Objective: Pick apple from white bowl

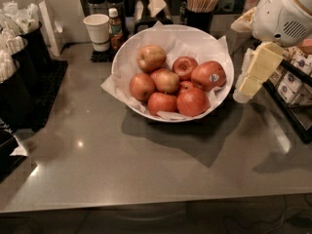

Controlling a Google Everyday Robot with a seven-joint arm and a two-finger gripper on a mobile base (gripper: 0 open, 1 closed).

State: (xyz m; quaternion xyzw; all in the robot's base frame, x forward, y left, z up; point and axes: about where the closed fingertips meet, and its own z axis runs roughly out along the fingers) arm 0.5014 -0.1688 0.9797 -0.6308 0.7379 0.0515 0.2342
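The white bowl (127, 55), lined with crinkled white paper, stands on the grey counter at centre back. It holds several apples. The apple (208, 75), large, red and with a small white-and-blue sticker, lies at the bowl's right side. A yellowish-red apple (151, 58) lies at the back left of the pile. My gripper (249, 79) hangs from the white arm at the upper right. It is just right of the bowl's rim and apart from the apple.
A white paper cup (97, 31) and a small bottle (115, 28) stand behind the bowl on the left. A holder of wooden sticks (200, 6) is behind it. Black containers (22, 77) line the left edge. A rack of packets (292, 89) stands on the right.
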